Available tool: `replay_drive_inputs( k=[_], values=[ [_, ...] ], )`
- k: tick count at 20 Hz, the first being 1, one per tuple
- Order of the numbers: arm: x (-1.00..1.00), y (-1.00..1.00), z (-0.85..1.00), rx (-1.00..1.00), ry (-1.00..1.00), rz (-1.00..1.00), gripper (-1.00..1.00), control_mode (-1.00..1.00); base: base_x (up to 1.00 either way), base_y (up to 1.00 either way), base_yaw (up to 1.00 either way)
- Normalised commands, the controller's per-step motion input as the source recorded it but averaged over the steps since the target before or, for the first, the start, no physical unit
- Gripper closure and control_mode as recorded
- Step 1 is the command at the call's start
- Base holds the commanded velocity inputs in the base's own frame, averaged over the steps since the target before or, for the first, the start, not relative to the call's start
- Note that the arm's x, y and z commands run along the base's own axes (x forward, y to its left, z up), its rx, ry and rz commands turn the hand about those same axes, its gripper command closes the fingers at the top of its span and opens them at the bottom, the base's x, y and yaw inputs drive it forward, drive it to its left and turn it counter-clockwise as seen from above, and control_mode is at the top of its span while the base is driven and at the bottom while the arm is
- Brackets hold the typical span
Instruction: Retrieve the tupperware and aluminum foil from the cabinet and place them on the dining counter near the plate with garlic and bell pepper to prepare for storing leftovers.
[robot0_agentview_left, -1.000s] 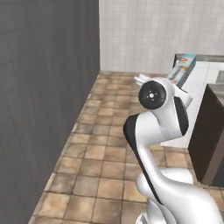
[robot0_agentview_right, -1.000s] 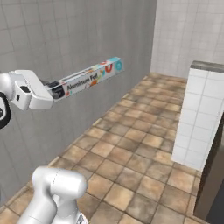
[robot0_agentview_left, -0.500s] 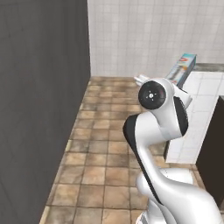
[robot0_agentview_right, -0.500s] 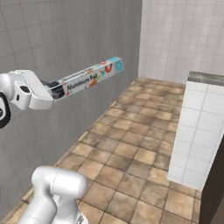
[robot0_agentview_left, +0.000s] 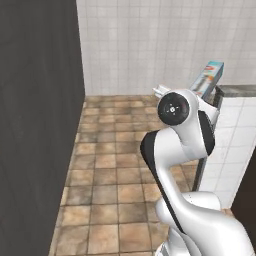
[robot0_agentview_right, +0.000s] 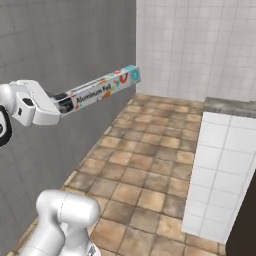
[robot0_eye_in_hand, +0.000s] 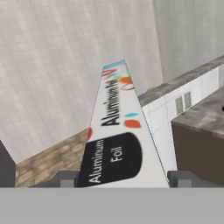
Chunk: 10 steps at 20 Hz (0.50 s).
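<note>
- The claw (robot0_agentview_right: 64, 103) is clamped on one end of the foil box (robot0_agentview_right: 98, 90), a finger on each long side, and carries it well above the tiled floor (robot0_agentview_right: 150, 170).
- From the claw, the box runs straight out ahead like a pointer, its far end tipped slightly up. Seen from the hand, the label "Aluminum Foil" (robot0_eye_in_hand: 114, 148) reads away from the two fingertips (robot0_eye_in_hand: 65, 178) at its near corners.
- The step in hand looks like the carry: bringing the foil over to the dining worktop while the base drives.
- To do it well, I would keep the grip firm and the wrist quiet. Held by the end, a long light box has plenty of leverage to twist or slip between the fingers.
- The free end sticks far out in front of the claw, so any turn sweeps it in a wide arc. The dark wall (robot0_agentview_left: 35, 125) stands to the left of the claw and the white tiled worktop end (robot0_agentview_right: 220, 165) ahead to the right; both deserve a wide berth.
- That worktop edge (robot0_eye_in_hand: 175, 85) lies beyond and below the box tip in the hand view, still apart from it.
- I see neither plate nor food container from here, so the place to set the box down cannot be judged yet. Lower it only once the plate is in sight, laying the box flat before letting go.
</note>
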Motion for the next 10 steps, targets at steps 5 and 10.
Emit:
replay_drive_inputs(
  k=[5, 10],
  values=[
    [0.00, 0.00, 0.00, 0.00, 0.00, 0.00, 1.00, 1.00, 1.00, 0.28, -0.26],
    [0.00, 0.00, 0.00, 0.00, 0.00, 0.00, 1.00, 1.00, 1.00, 0.28, -0.28]
  ],
)
